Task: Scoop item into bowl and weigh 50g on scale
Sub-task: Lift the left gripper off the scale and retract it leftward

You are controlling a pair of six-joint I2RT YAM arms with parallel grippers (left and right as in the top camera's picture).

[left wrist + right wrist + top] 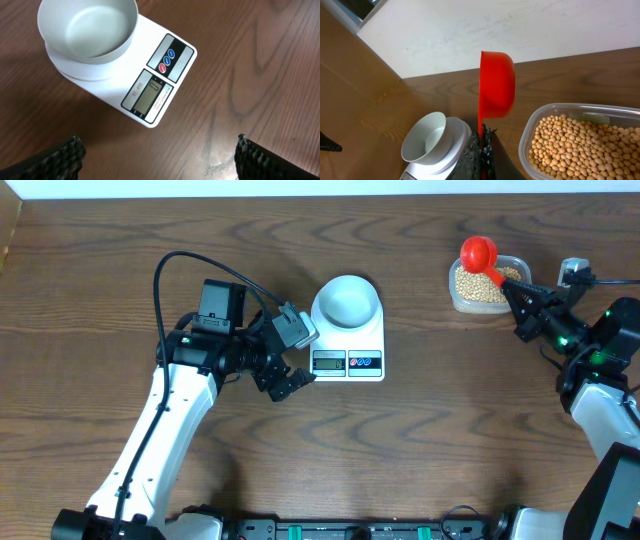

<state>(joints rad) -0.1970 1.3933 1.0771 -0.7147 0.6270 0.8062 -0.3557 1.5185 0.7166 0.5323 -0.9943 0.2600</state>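
Left gripper (295,383) hangs just beside the scale (378,345), off its front-left corner, fingers spread wide with nothing between them. In the left wrist view only wooden table (450,430) lies between the two pads. The scale sits flat mid-table with the bowl (347,300) on its platform, and the bowl is bare inside. Over to the right: the right gripper (517,293) is clamped tight on the handle of a red scoop (478,252). The scoop's cup sits above the far-left corner of the clear tub (452,288). The beans (480,288) are all in that tub, a thick layer, well apart from the bowl. The cup shows side-on, so I cannot tell what it carries
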